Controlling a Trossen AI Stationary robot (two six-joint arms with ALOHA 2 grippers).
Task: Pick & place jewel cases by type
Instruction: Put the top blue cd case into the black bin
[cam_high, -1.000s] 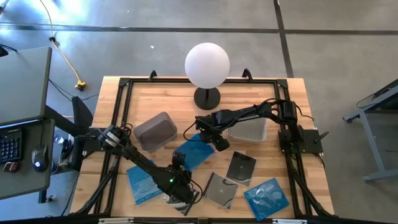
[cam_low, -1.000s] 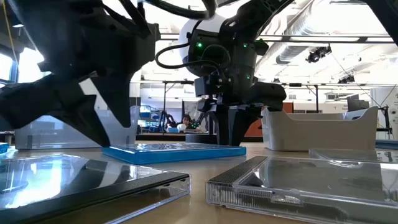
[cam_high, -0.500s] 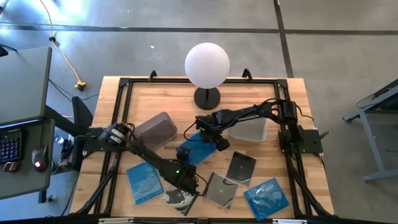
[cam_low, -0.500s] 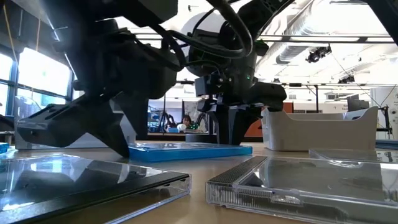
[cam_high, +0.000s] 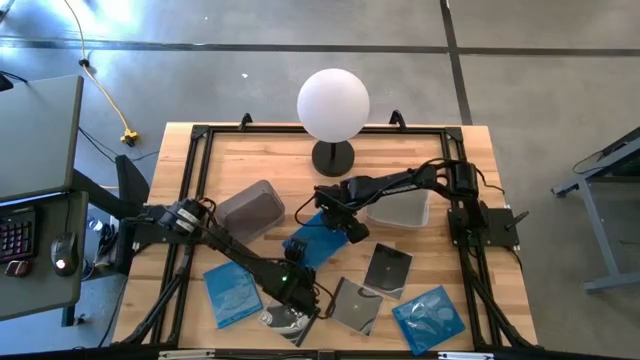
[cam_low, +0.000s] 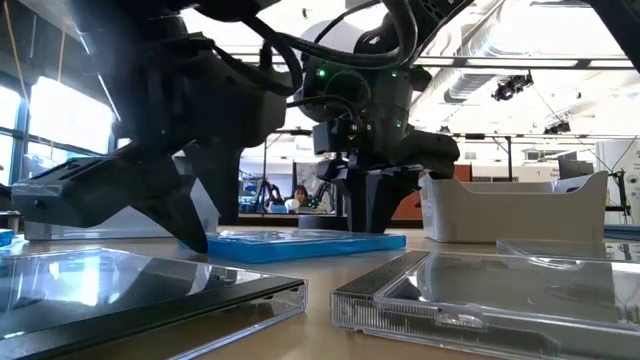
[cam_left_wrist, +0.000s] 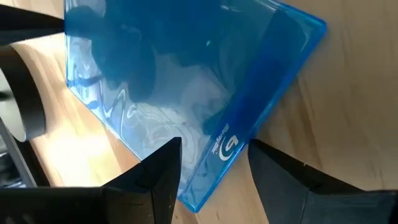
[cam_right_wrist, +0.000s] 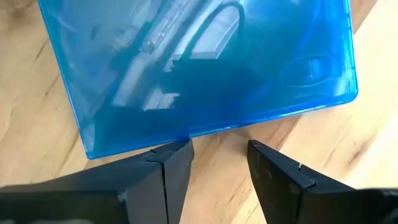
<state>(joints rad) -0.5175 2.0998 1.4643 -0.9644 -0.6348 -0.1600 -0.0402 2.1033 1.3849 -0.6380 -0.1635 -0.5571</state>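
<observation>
Centre jewel case (cam_high: 312, 243) between left gripper (cam_high: 297, 283), right gripper (cam_high: 343, 226).

Blue case (cam_right_wrist: 205, 68) glossy clear plastic; table (cam_high: 400, 140) matt wood.

Lighting was pretty even from overhead, though the low view was backlit by bright windows, arms silhouetted, nearest clear case (cam_low: 150, 285) soft and glary.

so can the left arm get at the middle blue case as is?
Probably yes: the left end effector is open with the blue case's corner between its fingers. The right end effector works the opposite edge, so crowding is the risk.
</observation>
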